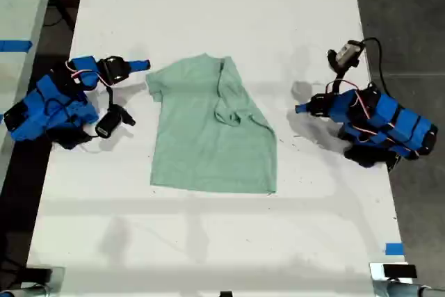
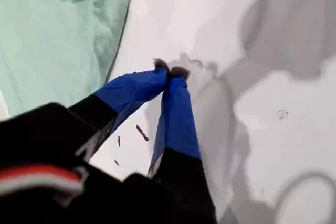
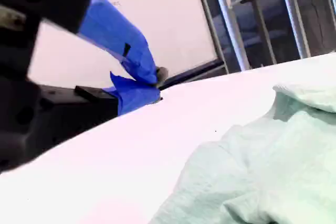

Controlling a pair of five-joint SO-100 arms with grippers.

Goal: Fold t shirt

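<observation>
Exterior view pictures are filled mostly by a big white flat table (image 1: 208, 5). The pale mint-green wrinkled cloth t shirt (image 1: 208, 130) is laid in the middle of it, with one side folded over. No gripper is touching it. My first gripper (image 2: 169, 70) is seen at the exterior view's right (image 1: 300, 108), its blue jaws pressed together on nothing, near the shirt's edge. My second gripper (image 3: 157, 80) is seen at the exterior view's left (image 1: 144, 65), clenched empty too, just beside a sleeve.
</observation>
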